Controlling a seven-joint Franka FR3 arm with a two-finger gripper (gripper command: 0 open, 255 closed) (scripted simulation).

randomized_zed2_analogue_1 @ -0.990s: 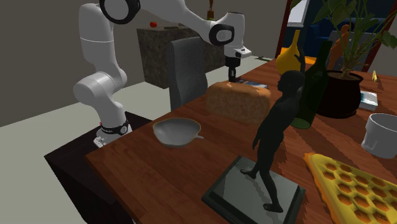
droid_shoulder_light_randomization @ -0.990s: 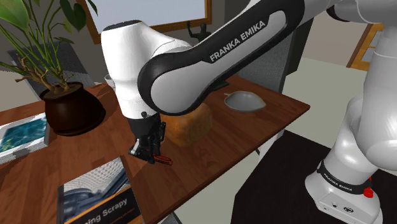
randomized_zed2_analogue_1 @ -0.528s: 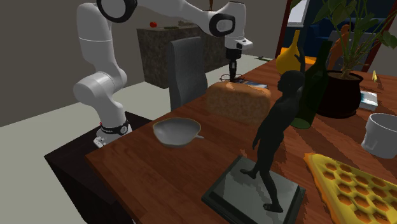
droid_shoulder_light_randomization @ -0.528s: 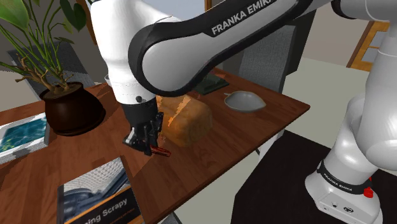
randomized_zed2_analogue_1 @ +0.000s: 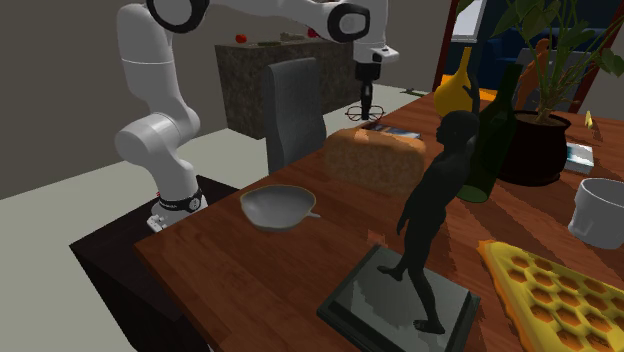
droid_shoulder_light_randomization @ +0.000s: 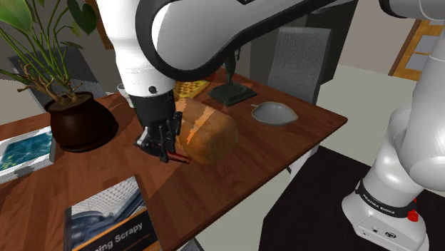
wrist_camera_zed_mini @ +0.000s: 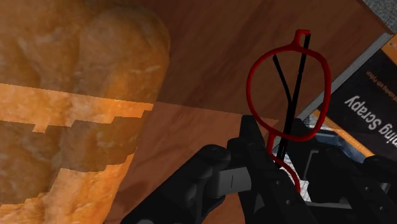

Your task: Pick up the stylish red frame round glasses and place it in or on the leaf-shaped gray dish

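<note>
The red round-framed glasses (wrist_camera_zed_mini: pixel 249 86) with thin black arms hang from my gripper (wrist_camera_zed_mini: pixel 280 172), which is shut on them above the wooden table. In the shoulder view the gripper (droid_shoulder_light_randomization: pixel 165 146) hovers just left of a bread loaf (droid_shoulder_light_randomization: pixel 210 135), a red bit of the glasses (droid_shoulder_light_randomization: pixel 182 158) showing below it. In the second exterior view the gripper (randomized_zed2_analogue_1: pixel 367 105) is raised behind the loaf (randomized_zed2_analogue_1: pixel 375 158) with the glasses (randomized_zed2_analogue_1: pixel 360 113) at its tip. The grey leaf-shaped dish (droid_shoulder_light_randomization: pixel 273 113) lies near the table's corner, beyond the loaf; it holds nothing (randomized_zed2_analogue_1: pixel 278 207).
A book (droid_shoulder_light_randomization: pixel 110 217) lies under and in front of the gripper. A dark figure statue (randomized_zed2_analogue_1: pixel 430 220) on a base, a dark bottle (randomized_zed2_analogue_1: pixel 495 130), a potted plant (droid_shoulder_light_randomization: pixel 78 121), a white cup (randomized_zed2_analogue_1: pixel 600 210) and a honeycomb tray (randomized_zed2_analogue_1: pixel 560 295) crowd the table. A grey chair (randomized_zed2_analogue_1: pixel 295 110) stands beside it.
The gripper has risen from the table with the glasses in it and shifted slightly to the shoulder view's left. Nothing else has moved.
</note>
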